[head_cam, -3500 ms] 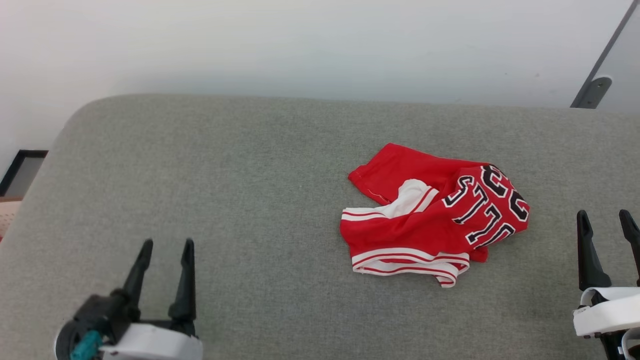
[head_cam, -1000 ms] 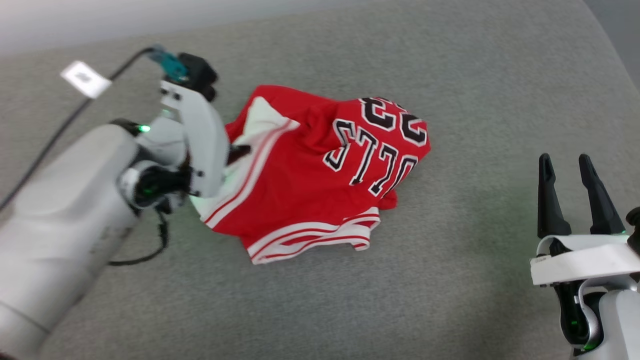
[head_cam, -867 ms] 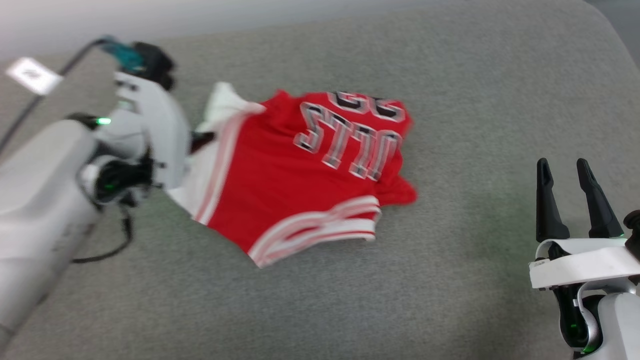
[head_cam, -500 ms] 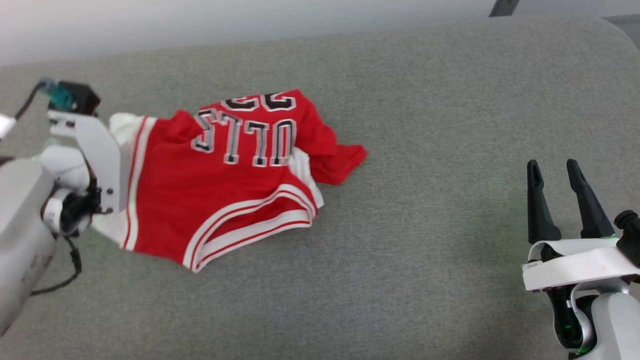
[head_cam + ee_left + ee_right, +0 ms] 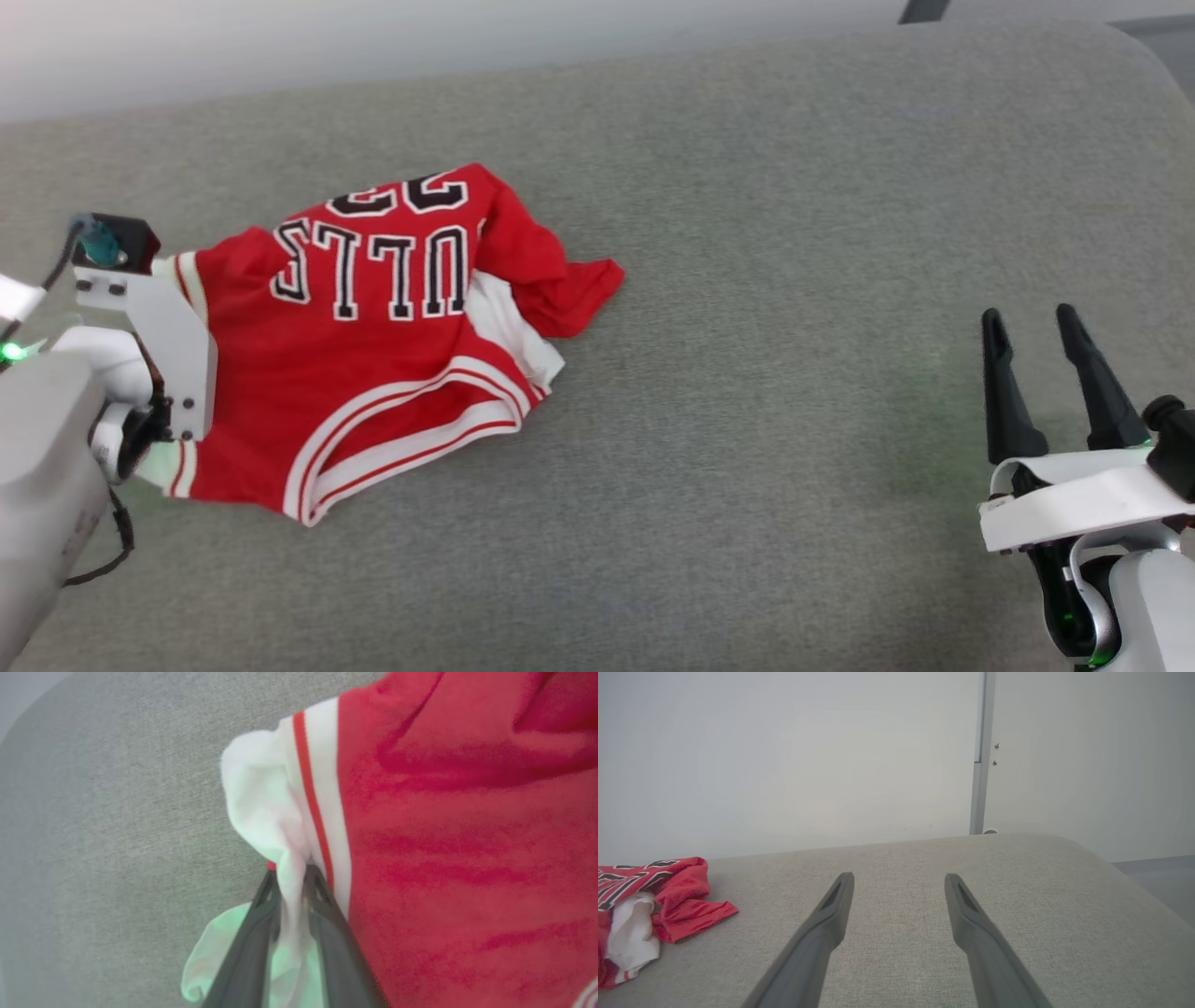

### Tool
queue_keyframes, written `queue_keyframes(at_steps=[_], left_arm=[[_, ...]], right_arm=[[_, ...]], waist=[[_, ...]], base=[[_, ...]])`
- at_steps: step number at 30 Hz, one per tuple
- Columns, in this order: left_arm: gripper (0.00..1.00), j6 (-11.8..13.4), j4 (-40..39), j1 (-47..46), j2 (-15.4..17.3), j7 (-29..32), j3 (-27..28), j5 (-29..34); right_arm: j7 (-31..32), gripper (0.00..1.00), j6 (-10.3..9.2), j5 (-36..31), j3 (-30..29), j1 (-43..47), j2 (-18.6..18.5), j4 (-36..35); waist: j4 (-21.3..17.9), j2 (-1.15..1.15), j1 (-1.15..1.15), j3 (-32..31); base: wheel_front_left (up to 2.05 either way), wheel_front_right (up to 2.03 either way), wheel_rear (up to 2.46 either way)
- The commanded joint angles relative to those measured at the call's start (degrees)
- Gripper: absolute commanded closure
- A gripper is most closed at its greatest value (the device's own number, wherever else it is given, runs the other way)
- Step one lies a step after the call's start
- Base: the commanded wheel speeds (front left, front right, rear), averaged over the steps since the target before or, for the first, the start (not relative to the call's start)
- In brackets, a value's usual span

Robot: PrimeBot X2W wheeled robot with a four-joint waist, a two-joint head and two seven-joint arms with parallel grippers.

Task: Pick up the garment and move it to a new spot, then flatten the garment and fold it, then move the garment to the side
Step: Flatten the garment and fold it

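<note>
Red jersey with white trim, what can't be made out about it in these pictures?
- Head view: the red jersey, white-trimmed, folds over itself, hiding its lettering's first letter.
- Left wrist view: the left gripper pinches white cloth; blur hides which part.
- Right wrist view: the left edge cuts the jersey off.

On the cushion point(image 5: 747, 467) the garment point(image 5: 373, 392) lies left, right claw point(image 5: 1029, 315) well apart

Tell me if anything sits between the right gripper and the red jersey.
Nothing visible does: bare grey cushion lies between the open right gripper and the garment. The left gripper is shut on its white sleeve.
</note>
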Motion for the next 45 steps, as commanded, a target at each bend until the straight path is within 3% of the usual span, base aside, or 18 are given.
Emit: queue_keyframes(at_steps=[1,10,16,19,24,28,35,45], left_arm=[[0.00,0.1,0.8,0.6,0.0,-1.2,-0.3,1.1],[0.00,1.4,0.3,5.0,-4.4,-19.1,2.6,0.6],[0.00,3.6,-4.1,11.4,-8.9,-33.0,5.1,0.1],[0.00,5.4,-8.1,14.3,-11.4,-36.3,6.9,1.4],[0.00,10.7,-22.8,23.4,-14.5,-36.6,18.0,12.0],[0.00,12.8,-34.9,33.3,-18.9,-36.7,28.4,22.3],[0.00,9.3,-45.0,45.7,-27.4,-36.6,39.3,35.1],[0.00,1.4,-45.8,49.6,-35.5,-36.6,47.2,42.6]], right_arm=[[0.0,0.00,-0.08,-0.4,0.9,0.1,-0.8,0.3],[1.8,0.00,-0.08,1.3,11.3,-2.4,-9.4,4.8],[12.0,0.00,-0.08,6.1,23.9,-6.2,-17.5,2.8],[18.4,0.00,-0.08,11.0,31.4,-9.0,-22.8,-0.6],[27.3,0.00,-0.08,20.2,41.1,-15.7,-30.8,-6.8],[30.6,0.00,-0.08,23.8,45.7,-22.5,-35.1,-8.6],[37.6,0.00,-0.08,29.5,55.0,-33.8,-38.5,-6.7],[42.2,0.00,-0.08,34.6,67.1,-44.4,-38.8,-0.6]], waist=[[0.9,0.00,0.00,-0.6],[8.5,0.00,0.00,-3.2],[15.5,0.00,0.00,-4.4],[18.9,0.00,0.00,-4.3],[23.9,0.00,0.00,-3.7],[27.2,0.00,0.00,-2.5],[31.7,0.00,0.00,0.0],[35.2,0.00,0.00,2.7]], base=[[0.00,0.00,0.00],[0.00,0.00,0.00],[0.00,0.00,0.00],[0.00,0.00,0.00],[0.00,0.00,0.00],[0.00,0.00,0.00],[0.00,0.00,0.00],[0.00,0.00,0.00]])
